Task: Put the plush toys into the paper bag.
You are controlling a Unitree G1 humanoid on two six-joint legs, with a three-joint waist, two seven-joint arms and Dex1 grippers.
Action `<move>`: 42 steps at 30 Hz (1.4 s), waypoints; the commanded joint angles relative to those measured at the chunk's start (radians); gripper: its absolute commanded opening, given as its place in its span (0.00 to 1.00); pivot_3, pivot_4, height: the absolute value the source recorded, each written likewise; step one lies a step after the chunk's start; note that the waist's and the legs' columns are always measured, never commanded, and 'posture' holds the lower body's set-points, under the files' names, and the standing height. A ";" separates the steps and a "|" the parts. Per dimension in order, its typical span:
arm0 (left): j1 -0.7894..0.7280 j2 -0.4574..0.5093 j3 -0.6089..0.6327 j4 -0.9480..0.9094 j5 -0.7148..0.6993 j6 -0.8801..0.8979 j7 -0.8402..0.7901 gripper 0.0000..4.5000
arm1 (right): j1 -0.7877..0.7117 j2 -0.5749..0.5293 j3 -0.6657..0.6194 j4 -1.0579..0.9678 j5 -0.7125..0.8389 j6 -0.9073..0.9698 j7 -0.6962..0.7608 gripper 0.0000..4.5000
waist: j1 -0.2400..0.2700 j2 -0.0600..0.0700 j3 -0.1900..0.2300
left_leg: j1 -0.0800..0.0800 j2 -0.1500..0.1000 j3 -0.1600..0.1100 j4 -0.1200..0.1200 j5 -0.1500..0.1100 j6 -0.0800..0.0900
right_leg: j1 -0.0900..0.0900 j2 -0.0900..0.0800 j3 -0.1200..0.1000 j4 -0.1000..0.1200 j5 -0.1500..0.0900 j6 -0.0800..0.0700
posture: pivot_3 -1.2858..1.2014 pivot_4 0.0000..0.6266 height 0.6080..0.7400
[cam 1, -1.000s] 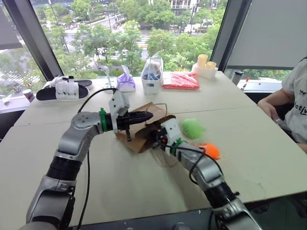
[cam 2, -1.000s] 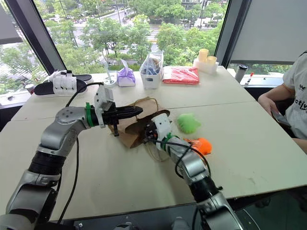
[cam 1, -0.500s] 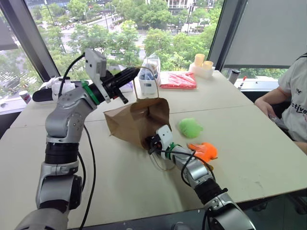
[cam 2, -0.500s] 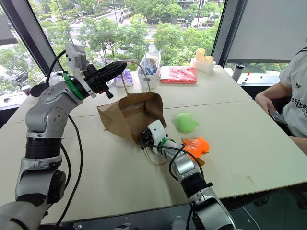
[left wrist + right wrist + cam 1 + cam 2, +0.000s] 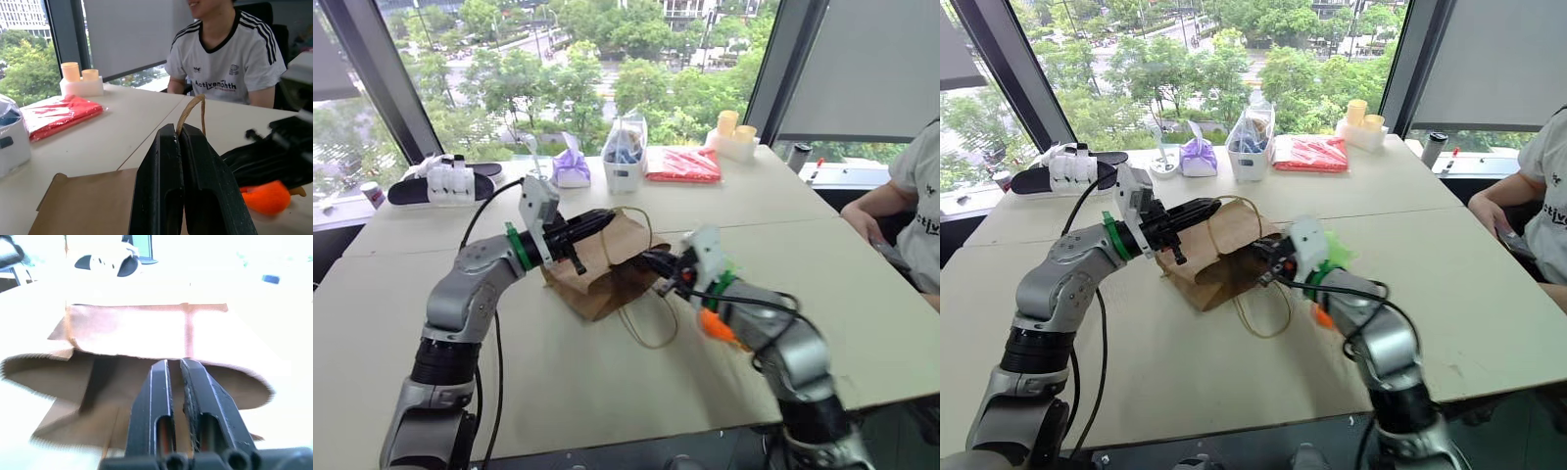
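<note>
The paper bag (image 5: 607, 264) is lying on the desk (image 5: 558, 372) near the middle of the frame, its mouth opening toward the right. The left gripper (image 5: 188, 134) is pinching a cord handle (image 5: 191, 108) of the bag, fingers pressed together. The right gripper (image 5: 173, 366) is pointing at the bag's mouth with only a narrow gap between its fingers, holding nothing. The orange plush toy (image 5: 266, 196) is resting on the desk under the right arm; the green plush toy (image 5: 1335, 250) is peeking out behind that arm.
</note>
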State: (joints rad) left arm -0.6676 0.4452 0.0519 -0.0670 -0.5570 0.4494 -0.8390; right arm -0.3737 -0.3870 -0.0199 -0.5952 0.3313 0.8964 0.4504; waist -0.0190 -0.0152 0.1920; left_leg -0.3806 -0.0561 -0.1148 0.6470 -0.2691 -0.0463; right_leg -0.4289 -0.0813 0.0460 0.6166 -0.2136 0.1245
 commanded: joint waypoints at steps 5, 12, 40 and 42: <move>-0.022 0.005 0.006 -0.034 -0.018 0.001 -0.029 0.00 | 0.222 -0.223 -0.224 -0.276 0.123 0.228 0.043 0.78 | 0.006 0.000 0.000 | 0.000 0.000 0.001 0.001 0.000 0.000 | 0.002 0.000 0.000 -0.002 0.000 0.000 | 0.52 0.24 1.00; -0.046 -0.007 0.000 -0.012 0.001 -0.008 -0.027 0.00 | 0.337 -0.321 -0.129 -0.083 0.007 0.100 0.028 0.99 | 0.005 0.000 0.000 | 0.002 0.000 0.003 0.001 0.000 0.000 | 0.004 0.000 0.000 -0.002 0.000 0.000 | 0.52 0.24 1.00; -0.036 0.006 0.027 -0.051 -0.028 0.044 0.013 0.00 | 0.180 -0.259 -0.089 -0.055 0.079 -0.063 0.121 0.01 | 0.002 -0.001 0.000 | 0.004 0.001 0.002 0.001 0.000 0.000 | 0.004 0.000 0.001 -0.002 0.000 0.000 | 0.52 0.24 1.00; -0.046 0.002 0.029 -0.048 -0.036 0.053 0.016 0.00 | 0.122 -0.223 -0.047 -0.085 0.108 -0.025 0.102 0.01 | 0.002 -0.001 0.000 | 0.004 0.001 0.002 0.001 0.000 0.000 | 0.004 0.000 0.001 -0.002 0.000 0.000 | 0.52 0.24 1.00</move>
State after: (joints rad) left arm -0.6831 0.4424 0.0546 -0.0837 -0.5711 0.4989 -0.8252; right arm -0.2106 -0.6359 -0.0823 -0.6207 0.3988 0.8441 0.5639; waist -0.0173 -0.0159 0.1920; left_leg -0.3769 -0.0554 -0.1127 0.6479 -0.2691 -0.0461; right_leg -0.4244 -0.0810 0.0464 0.6146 -0.2137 0.1246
